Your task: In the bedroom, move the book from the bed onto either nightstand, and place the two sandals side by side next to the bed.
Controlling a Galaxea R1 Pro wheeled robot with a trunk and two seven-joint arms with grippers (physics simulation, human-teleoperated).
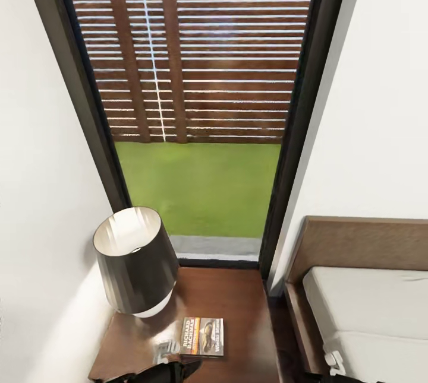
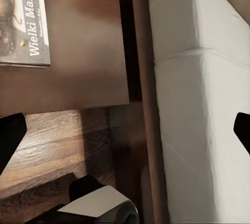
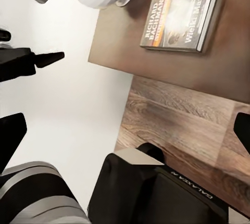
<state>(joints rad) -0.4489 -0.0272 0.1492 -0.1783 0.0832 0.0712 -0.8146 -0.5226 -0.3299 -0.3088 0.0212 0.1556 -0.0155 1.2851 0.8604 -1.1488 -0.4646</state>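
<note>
The book (image 1: 203, 336) lies flat on the nightstand (image 1: 238, 306) by the lamp (image 1: 135, 267), just beside the bed (image 1: 368, 300), so that part looks done. Both wrist views show fingers (image 2: 11, 135) spread and empty; the sandals remain to be placed.

**Robot body: both end effectors open, arms low at frame edge**

Left end effector (image 2: 125, 130): in the left wrist view its two dark fingertips (image 2: 10, 135) sit at opposite margins, widely spread, nothing between them. A white and dark rounded part of the robot's body (image 2: 99, 208) shows below them.

Right end effector (image 3: 125, 130): in the right wrist view its fingertips (image 3: 11, 133) likewise stand far apart, holding nothing. The black left arm segment (image 3: 26, 62) and a ribbed grey joint (image 3: 36, 195) of the robot appear in that view, with a black housing (image 3: 161, 193) close by.

Head view: a dark arm part (image 1: 157, 370) is just visible at the lower edge; pose otherwise indeterminable.
</note>
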